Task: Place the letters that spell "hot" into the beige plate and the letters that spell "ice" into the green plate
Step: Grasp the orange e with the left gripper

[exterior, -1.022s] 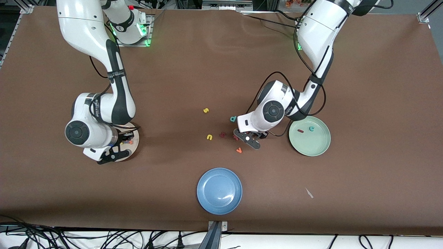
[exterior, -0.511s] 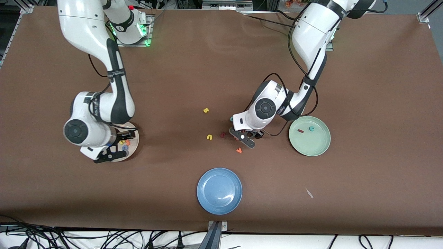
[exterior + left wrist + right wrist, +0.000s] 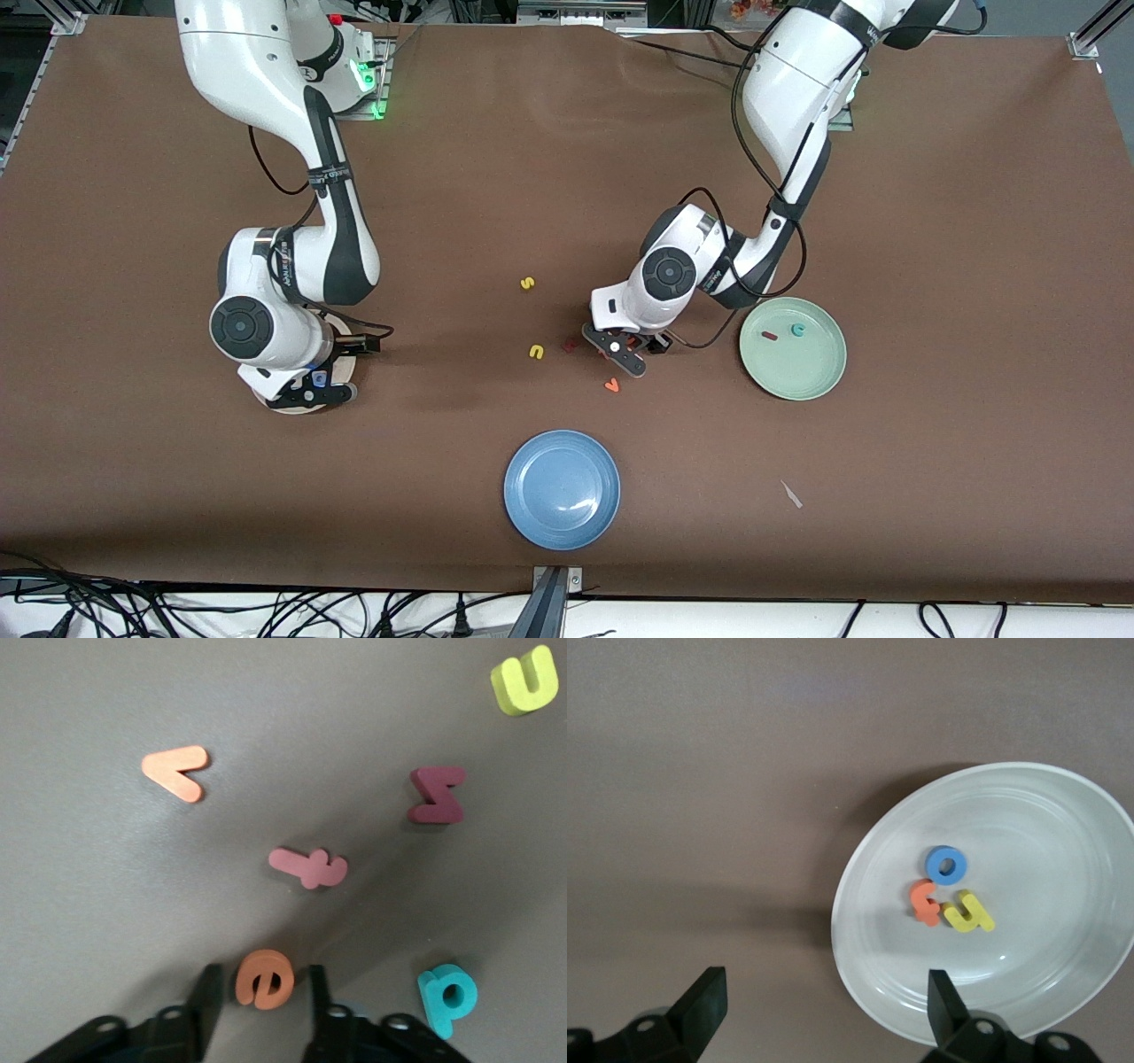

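Since earlier frame we see right gripper (image 3: 824,1014) lifted, released, above beige plate (image 3: 1063,797) holding h, o, t (image 3: 954,893). Left gripper (image 3: 259,1005) straddles orange e (image 3: 264,979), not clenched.

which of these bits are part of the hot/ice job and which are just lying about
Job: beige plate holding blue o, orange t, yellow h; green plate holding red i, teal c; orange e.

Lying about: blue plate, orange v, pink letter, teal d.

Two glossy white arms (image 3: 780,89) with dark grey joint bands, looping black cables and green-lit bases.
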`<state>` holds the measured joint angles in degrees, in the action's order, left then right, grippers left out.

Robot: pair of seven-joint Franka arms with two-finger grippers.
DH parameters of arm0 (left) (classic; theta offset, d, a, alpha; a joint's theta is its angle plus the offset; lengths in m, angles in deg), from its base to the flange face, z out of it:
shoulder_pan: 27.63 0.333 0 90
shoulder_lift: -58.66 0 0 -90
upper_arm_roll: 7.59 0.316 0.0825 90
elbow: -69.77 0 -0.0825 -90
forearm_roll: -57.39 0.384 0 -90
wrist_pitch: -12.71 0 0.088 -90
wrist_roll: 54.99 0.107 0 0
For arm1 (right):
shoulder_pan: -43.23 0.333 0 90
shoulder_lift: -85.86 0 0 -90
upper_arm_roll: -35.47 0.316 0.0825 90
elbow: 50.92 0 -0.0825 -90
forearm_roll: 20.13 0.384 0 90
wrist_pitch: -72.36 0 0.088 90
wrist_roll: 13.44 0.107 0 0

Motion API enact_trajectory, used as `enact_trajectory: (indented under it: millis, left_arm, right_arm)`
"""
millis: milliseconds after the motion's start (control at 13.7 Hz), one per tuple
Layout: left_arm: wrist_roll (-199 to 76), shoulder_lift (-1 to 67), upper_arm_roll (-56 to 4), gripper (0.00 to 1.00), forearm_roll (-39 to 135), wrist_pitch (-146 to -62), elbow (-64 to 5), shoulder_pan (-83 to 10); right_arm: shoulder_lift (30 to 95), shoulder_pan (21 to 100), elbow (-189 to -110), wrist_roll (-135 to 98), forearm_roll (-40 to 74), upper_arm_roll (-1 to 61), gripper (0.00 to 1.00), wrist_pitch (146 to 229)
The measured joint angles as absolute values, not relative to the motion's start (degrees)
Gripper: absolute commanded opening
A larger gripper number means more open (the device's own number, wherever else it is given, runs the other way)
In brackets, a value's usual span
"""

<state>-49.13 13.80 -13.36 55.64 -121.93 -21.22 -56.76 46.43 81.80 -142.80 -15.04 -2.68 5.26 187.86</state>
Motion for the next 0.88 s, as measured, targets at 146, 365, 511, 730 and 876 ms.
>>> enact_trajectory:
  millis: [146,365,511,730,876]
  left_arm:
    - [-49.1,13.8,-13.4,0.0,56.6,-121.9,-21.1,-56.8]
    - [-49.1,13.8,-13.4,0.0,56.7,-121.9,-21.0,-56.8]
    - [-49.1,14.1,-13.3,0.0,56.7,-121.2,-20.2,-56.6]
    - [-49.1,16.9,-12.9,0.0,56.7,-116.7,-18.5,-54.6]
    - [-48.4,20.1,-12.9,0.0,56.7,-112.4,-18.3,-51.5]
  right_arm:
    - [46.5,82.5,-142.6,-12.1,-2.7,5.3,1.0,187.9]
    - [46.6,82.9,-142.1,-10.3,-2.7,5.3,1.0,187.9]
    - [46.7,82.9,-141.8,-10.3,-2.7,5.2,1.0,187.9]
    - [46.8,82.9,-141.0,-10.2,-2.7,4.9,1.0,187.9]
    - [46.8,83.0,-140.6,-10.1,-2.7,4.9,1.0,187.9]
